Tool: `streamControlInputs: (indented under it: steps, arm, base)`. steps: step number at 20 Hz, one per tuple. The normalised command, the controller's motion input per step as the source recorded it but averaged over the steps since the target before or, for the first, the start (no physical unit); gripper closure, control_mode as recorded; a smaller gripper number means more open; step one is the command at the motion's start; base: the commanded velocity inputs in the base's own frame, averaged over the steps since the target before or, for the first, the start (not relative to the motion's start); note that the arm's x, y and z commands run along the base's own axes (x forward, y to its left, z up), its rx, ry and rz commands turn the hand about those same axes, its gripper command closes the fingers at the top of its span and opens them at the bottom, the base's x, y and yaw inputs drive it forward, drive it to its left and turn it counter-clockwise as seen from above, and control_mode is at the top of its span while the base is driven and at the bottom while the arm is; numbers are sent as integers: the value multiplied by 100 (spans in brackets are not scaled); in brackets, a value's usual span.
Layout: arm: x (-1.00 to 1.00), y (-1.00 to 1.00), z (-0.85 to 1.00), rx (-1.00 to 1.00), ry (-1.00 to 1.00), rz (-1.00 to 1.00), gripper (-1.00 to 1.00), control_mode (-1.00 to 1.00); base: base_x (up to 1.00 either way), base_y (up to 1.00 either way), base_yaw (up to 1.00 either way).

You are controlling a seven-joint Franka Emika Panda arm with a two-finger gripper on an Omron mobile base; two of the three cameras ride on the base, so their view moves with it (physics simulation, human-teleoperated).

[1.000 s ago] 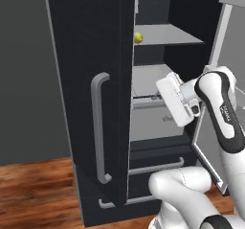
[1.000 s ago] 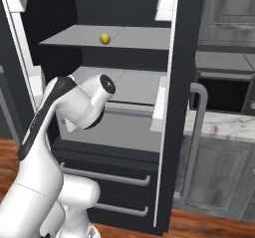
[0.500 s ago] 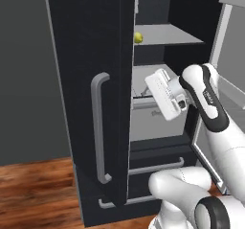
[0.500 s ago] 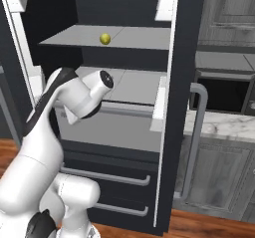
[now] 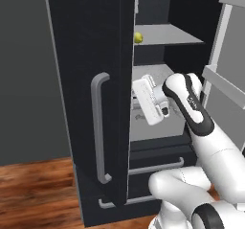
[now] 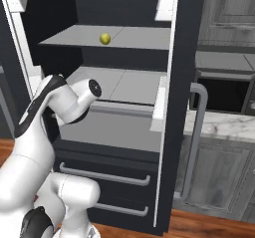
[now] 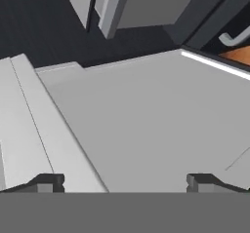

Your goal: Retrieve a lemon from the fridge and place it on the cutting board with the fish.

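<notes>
Plainly at risk here: clipping the front lip of the upper shelf (image 6: 107, 45) on the way up, since the hand sits low, in front of the middle shelf (image 6: 124, 85), and must climb before reaching in. Could also knock the lemon (image 6: 105, 38) rolling toward the far wall of the fridge (image 5: 91, 41) with a careless approach, being small and round on a bare flat surface. Worth minding the open door (image 6: 177, 107) close on the right, too, with its pale bins jutting inward. Fingers (image 7: 49, 182) spread wide with nothing between them, pointing at the pale grey inner face of the left door in the hand view. Gripper (image 5: 137, 93) seen in the left base view just past the edge of the left door, level with the middle shelf. Lemon resting alone on the upper shelf, toward its front and left, clearly above the fingers and somewhat farther in, well apart from them. Nothing grasped yet; reach already begun, by the look of it.
</notes>
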Motion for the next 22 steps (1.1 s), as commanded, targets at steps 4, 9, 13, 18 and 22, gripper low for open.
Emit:
streamControlInputs:
  steps: [4,9,13,18,22]
  arm:
    - [0,36,0,0,0,1,-100,-100]
    - [-14,54,0,0,4,13,-100,-100]
    - [-57,68,0,0,5,25,-100,-100]
    - [-63,69,0,-1,6,27,-100,-100]
    - [-49,52,0,-1,2,24,-100,-100]
  base:
    - [0,0,0]
    - [0,0,0]
    - [0,0,0]
    - [0,0,0]
    - [0,0,0]
